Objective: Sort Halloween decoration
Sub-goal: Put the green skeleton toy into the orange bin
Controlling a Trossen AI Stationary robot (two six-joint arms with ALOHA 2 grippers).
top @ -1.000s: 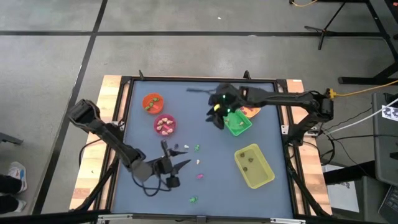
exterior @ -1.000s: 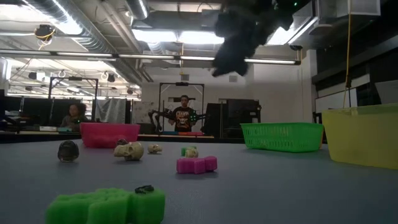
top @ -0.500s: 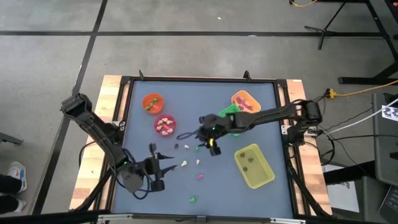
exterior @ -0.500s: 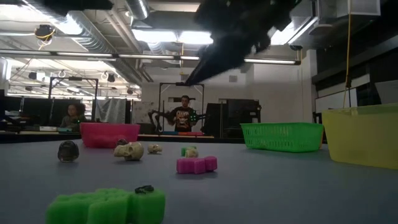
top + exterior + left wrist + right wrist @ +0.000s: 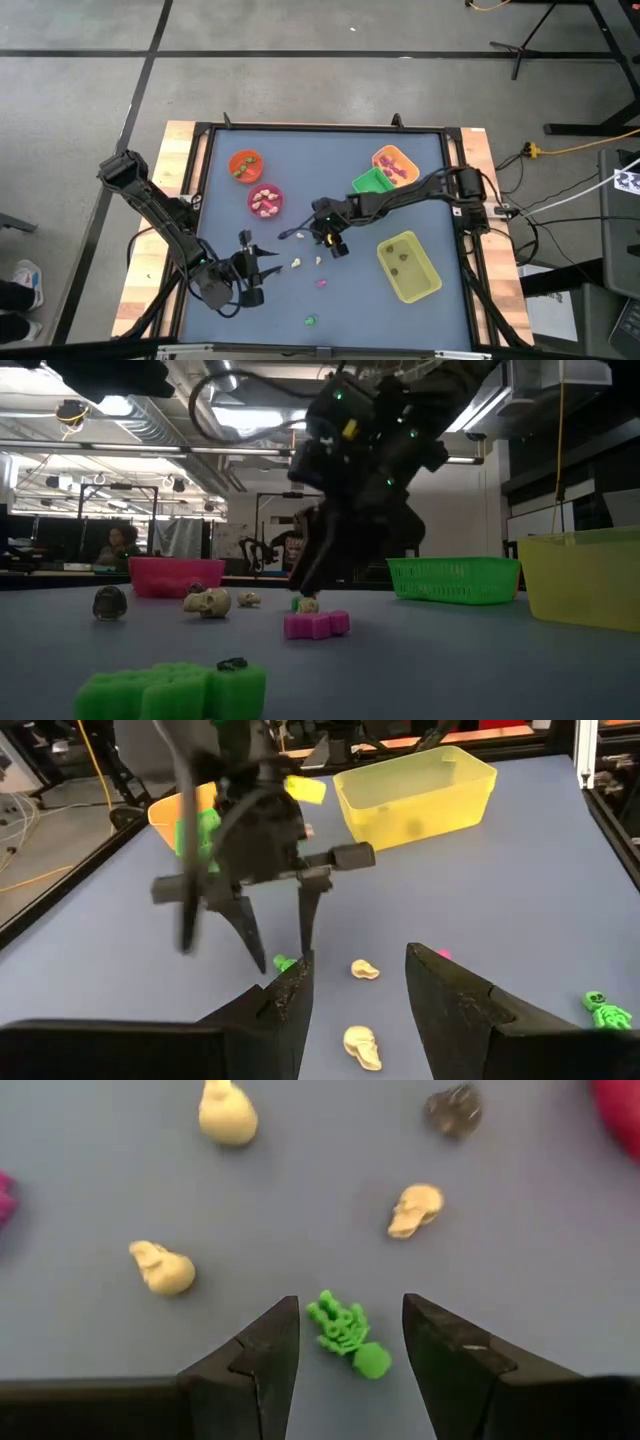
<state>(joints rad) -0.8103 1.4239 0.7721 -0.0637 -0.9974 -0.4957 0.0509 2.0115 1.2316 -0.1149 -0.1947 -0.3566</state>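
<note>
Small Halloween trinkets lie loose in the middle of the table. A green skeleton trinket (image 5: 347, 1335) lies flat there, and my right gripper (image 5: 350, 1302) is open and low over it, one finger on each side, apart from it. Around it lie cream skulls (image 5: 160, 1267) (image 5: 415, 1210) (image 5: 227, 1115), a dark skull (image 5: 455, 1108) and a pink piece (image 5: 316, 624). Another green trinket (image 5: 312, 320) lies near the front edge. My left gripper (image 5: 268, 260) is open at the near left with nothing between its fingers, facing the right gripper (image 5: 275, 935).
An orange cup (image 5: 245, 165) and a pink cup (image 5: 265, 200) stand at the far left. A green tray (image 5: 372, 182) and an orange tray (image 5: 395, 163) are at the far right, and a yellow tray (image 5: 408, 265) at the near right. People show in the room beyond the table.
My right gripper has come down from above the green tray, moving toward the table's left and near edge and rolling as it went; it now stands low over the green skeleton. My left gripper drew back a little toward the left edge and turned. The trinkets have not moved.
</note>
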